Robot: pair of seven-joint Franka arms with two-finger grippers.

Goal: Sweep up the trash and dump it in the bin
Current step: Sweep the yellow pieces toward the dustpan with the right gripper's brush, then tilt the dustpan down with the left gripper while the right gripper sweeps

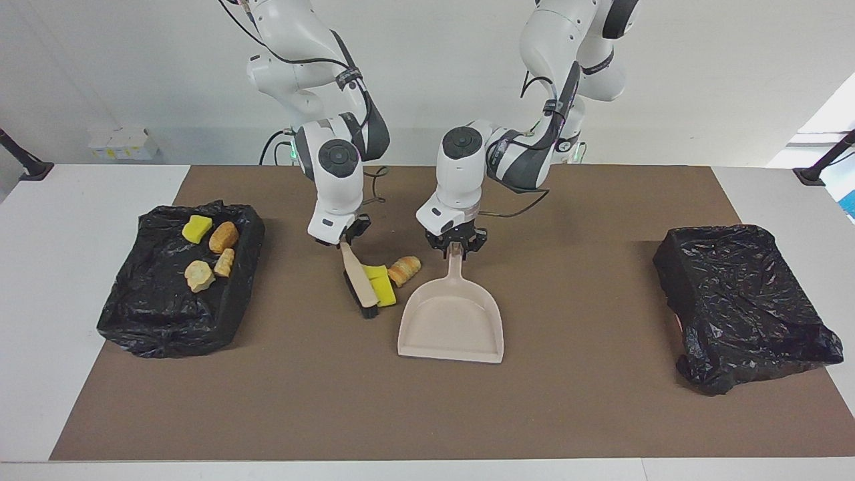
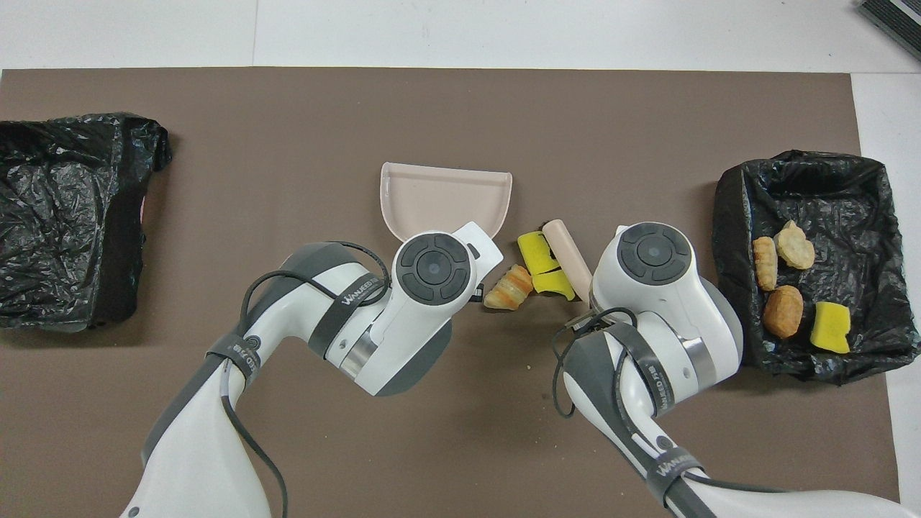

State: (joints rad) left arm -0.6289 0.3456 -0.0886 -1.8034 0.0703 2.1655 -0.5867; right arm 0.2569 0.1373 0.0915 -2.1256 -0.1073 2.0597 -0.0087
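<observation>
The left claw point(image 1: 456, 248) is gripping the beige dustpan point(image 1: 452, 321) by its handle, while the right claw point(image 1: 345, 240) is clamping the brush point(image 1: 359, 284) against two yellow sponge chunks point(image 1: 379, 282) and a bread piece point(image 1: 405, 269) on the counter point(image 1: 588, 401). Four other scraps point(image 1: 210, 252) are sitting in the bin point(image 1: 150, 321) at the right arm's end.

Lighting: bright, even, diffuse, from above. Shadows: soft, short; faint patches on brown mat point(image 1: 568, 401) beneath both arms, darker rim beside each black bin liner point(image 1: 741, 304). Glare: small specular glints on crinkled liner plastic, mild sheen on white arm shells; window patch at facing view's edge blown out to white. Focus: both views sharp across bench point(image 1: 87, 200); no motion blur. Distortion: slight; mat edges run nearly straight in overhead view. Colour: neutral, whites slightly cool.
</observation>
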